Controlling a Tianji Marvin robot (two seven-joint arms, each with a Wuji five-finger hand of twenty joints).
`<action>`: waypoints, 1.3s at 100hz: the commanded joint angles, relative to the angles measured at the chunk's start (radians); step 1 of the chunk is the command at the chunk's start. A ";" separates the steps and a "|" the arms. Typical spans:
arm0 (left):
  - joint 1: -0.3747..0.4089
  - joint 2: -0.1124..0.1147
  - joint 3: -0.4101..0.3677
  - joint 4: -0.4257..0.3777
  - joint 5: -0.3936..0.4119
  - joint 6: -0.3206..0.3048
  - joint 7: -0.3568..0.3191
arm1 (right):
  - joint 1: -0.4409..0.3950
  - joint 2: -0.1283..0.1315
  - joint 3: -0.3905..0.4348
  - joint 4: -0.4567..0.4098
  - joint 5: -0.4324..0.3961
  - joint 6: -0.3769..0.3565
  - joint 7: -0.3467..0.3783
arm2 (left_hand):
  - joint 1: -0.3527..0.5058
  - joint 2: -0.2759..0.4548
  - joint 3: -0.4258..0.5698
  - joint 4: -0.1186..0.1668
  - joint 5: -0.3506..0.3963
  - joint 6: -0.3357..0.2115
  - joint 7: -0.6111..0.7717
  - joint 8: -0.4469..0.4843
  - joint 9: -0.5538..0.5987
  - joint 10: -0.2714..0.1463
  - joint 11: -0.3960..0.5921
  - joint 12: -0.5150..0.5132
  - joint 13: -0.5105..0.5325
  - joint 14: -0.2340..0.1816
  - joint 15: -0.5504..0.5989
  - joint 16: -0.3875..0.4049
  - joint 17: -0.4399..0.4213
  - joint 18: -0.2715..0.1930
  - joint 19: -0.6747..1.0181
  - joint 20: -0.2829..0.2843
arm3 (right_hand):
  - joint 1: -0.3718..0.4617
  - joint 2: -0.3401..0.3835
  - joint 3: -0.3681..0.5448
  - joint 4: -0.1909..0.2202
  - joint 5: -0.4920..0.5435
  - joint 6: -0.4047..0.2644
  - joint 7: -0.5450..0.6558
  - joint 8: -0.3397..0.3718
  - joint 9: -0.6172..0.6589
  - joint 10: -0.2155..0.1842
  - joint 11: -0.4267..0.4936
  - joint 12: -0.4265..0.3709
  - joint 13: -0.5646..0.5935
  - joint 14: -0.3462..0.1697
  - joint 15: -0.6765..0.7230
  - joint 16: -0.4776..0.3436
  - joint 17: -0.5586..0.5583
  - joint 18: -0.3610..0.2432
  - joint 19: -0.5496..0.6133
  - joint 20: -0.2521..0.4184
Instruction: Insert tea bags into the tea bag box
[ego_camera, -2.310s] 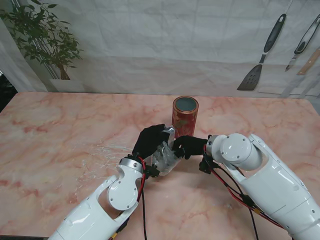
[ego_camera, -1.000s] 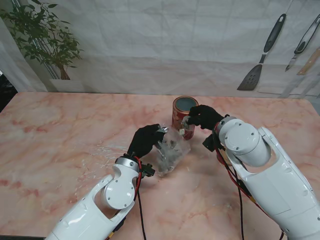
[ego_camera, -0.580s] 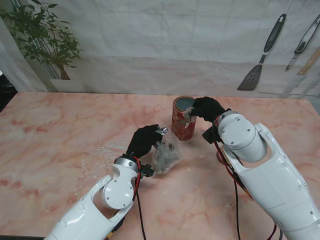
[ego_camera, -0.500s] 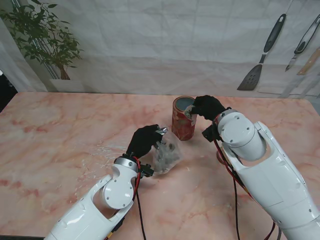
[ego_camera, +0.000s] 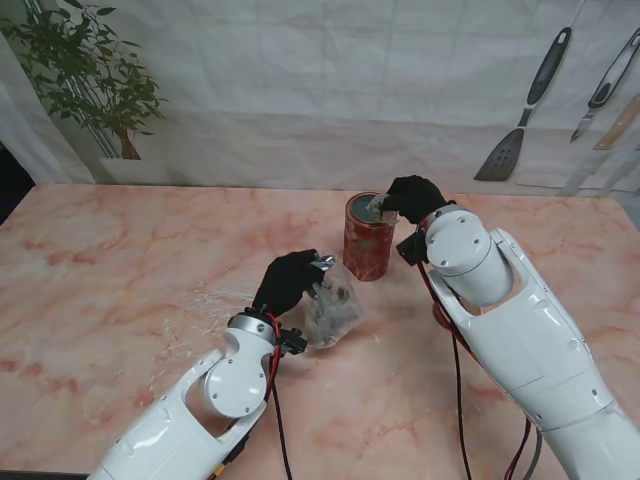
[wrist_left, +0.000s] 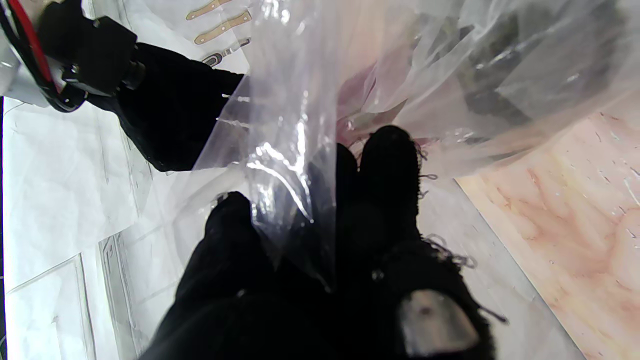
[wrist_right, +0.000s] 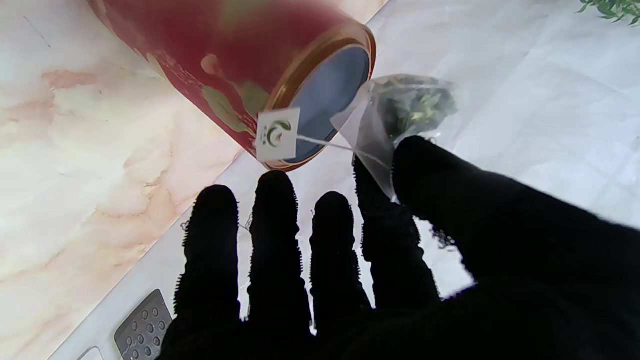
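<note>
A translucent pyramid tea bag filled with green leaves (wrist_right: 405, 107) is pinched between thumb and forefinger of the black-gloved right hand (ego_camera: 412, 196), and is held just beside the open mouth of the red cylindrical tea tin with gold rim (ego_camera: 369, 236). Its white square paper tag (wrist_right: 278, 133) is seen hanging on a thread in front of the tin's rim. A crumpled clear plastic bag (ego_camera: 334, 309) is gripped at its upper edge by the black-gloved left hand (ego_camera: 290, 281), with its lower part resting on the pink marbled worktop (ego_camera: 120, 270), near the tin.
</note>
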 joint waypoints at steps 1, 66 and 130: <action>-0.002 -0.001 0.000 -0.003 -0.006 0.002 -0.015 | 0.015 -0.015 -0.004 0.013 0.009 0.000 0.003 | 0.080 0.056 0.002 0.035 0.000 0.119 0.071 0.019 -0.005 -0.021 -0.034 -0.020 0.151 0.173 0.171 -0.009 -0.150 0.071 0.172 -0.019 | 0.005 -0.015 0.067 -0.014 0.024 -0.066 0.021 -0.004 0.012 -0.015 0.003 -0.003 0.013 -0.004 0.025 -0.008 0.005 -0.014 0.028 0.010; 0.006 0.001 -0.008 -0.003 -0.005 -0.007 -0.012 | 0.155 -0.077 -0.079 0.202 0.067 0.031 -0.098 | 0.078 0.057 0.001 0.035 0.000 0.118 0.072 0.020 -0.005 -0.022 -0.033 -0.020 0.152 0.175 0.172 -0.009 -0.150 0.071 0.172 -0.019 | 0.010 -0.015 0.053 -0.039 0.025 -0.076 0.007 -0.023 0.020 -0.025 0.000 -0.003 0.022 -0.009 0.026 -0.007 0.012 -0.016 0.027 0.010; 0.005 0.001 -0.009 -0.004 -0.005 -0.004 -0.014 | 0.203 -0.043 -0.134 0.232 -0.048 0.155 0.007 | 0.080 0.055 0.002 0.035 0.000 0.120 0.072 0.020 -0.004 -0.021 -0.032 -0.020 0.152 0.174 0.172 -0.009 -0.150 0.072 0.172 -0.019 | -0.274 -0.033 -0.100 -0.009 -0.016 -0.070 -0.226 -0.057 -0.022 -0.016 -0.028 -0.007 0.009 -0.008 0.028 0.015 -0.001 -0.012 0.005 0.012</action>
